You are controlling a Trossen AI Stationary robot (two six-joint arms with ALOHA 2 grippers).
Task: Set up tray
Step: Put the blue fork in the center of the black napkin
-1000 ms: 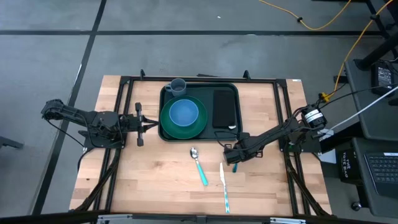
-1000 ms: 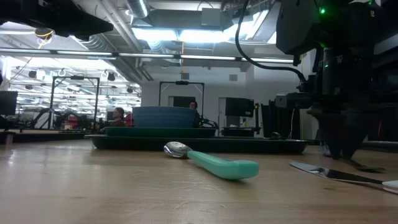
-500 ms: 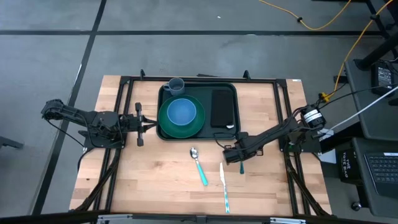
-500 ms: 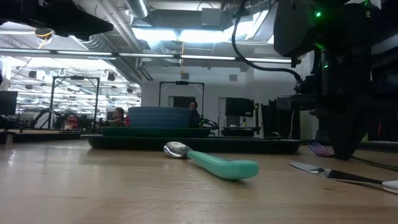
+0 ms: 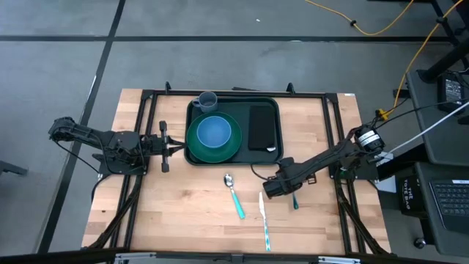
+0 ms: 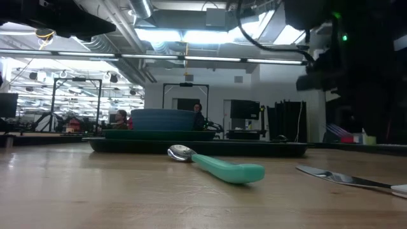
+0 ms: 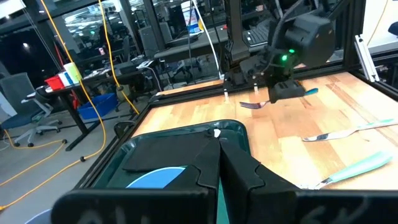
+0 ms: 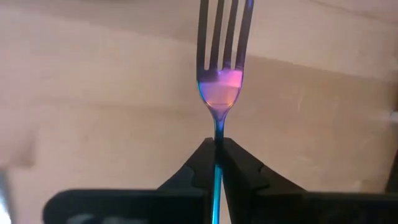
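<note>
The dark tray (image 5: 192, 110) lies at the table's far middle. It carries a green plate (image 5: 233, 150) with a blue bowl (image 5: 215, 133), a grey cup (image 5: 208, 100) and a black napkin (image 5: 261, 127). My right gripper (image 5: 272, 188), just near-right of the tray, is shut on a teal-handled fork (image 8: 221, 56) held above the table. My left gripper (image 5: 170, 146) is shut and level beside the tray's left rim, touching nothing. A teal spoon (image 5: 234, 196) and a knife (image 5: 264, 220) lie flat on the wood. My right gripper pinches the fork's thin metal neck (image 8: 216, 127), just behind the tines, between its two fingers. The fingers come steeply from above and lie across the fork. The fork hangs about level and clear of the table, its teal handle (image 7: 309, 91) sticking out the other side.
Black frame rails (image 5: 333, 125) run along the table's sides and far edge. Bare wood lies to the left of the spoon and along the near edge. In the low view the spoon (image 6: 219, 166) and the knife (image 6: 346, 179) lie in the foreground.
My right gripper has risen from the table and drifted slightly toward the near edge, taking the fork with it. The fork lay on the wood before and is now lifted clear, its teal handle swung toward the right.
</note>
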